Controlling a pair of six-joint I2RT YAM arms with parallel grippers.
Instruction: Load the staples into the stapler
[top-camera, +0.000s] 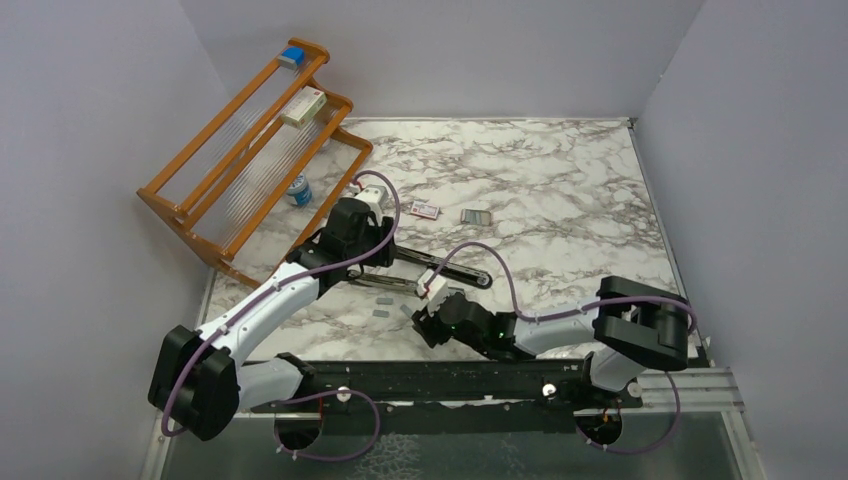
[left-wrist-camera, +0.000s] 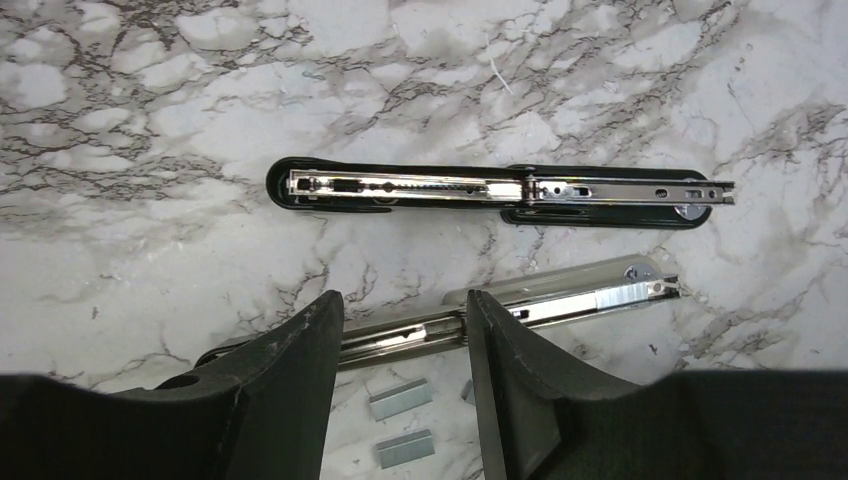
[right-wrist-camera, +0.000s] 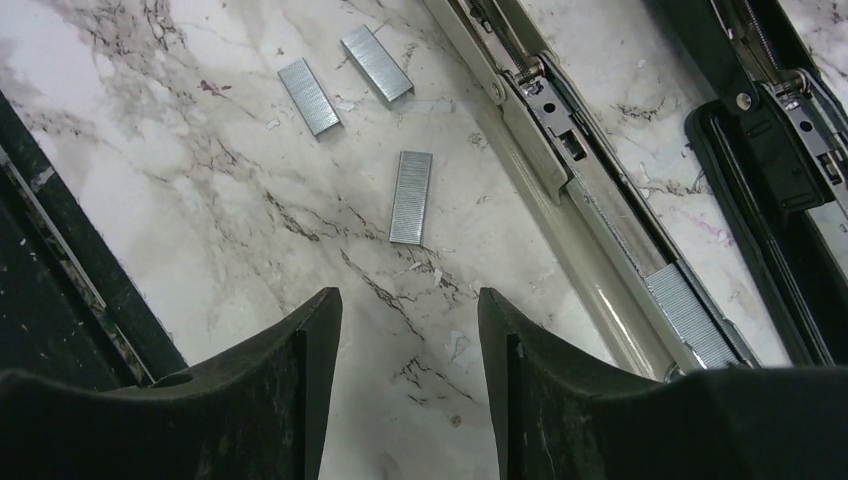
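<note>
Noted marble table (top-camera: 560, 170), with wooden rack (top-camera: 250, 150) standing at ten o'clock on it. Found the stapler (left-wrist-camera: 500, 188) near table centre, swung open flat, silver rail facing up, no strip seen in it. Logged the lighter grey stapler-like tool (left-wrist-camera: 560, 298) just beside it at six o'clock in the left wrist view, likewise open, with a strip seated in its channel. Recorded left gripper (left-wrist-camera: 405, 385) spread wide, holding nothing, hovering over the grey tool. Recorded right gripper (right-wrist-camera: 410, 375) also spread and empty, poised low over bare marble. Counted three loose strips of staples (right-wrist-camera: 411, 197) at twelve o'clock of the right fingertips, none touching another. Judged step in hand to be picking up one strip. Best to straddle the nearest strip across its narrow width, pinch squarely and lightly to avoid snapping it, then carry it to the black rail, not the grey one.
</note>
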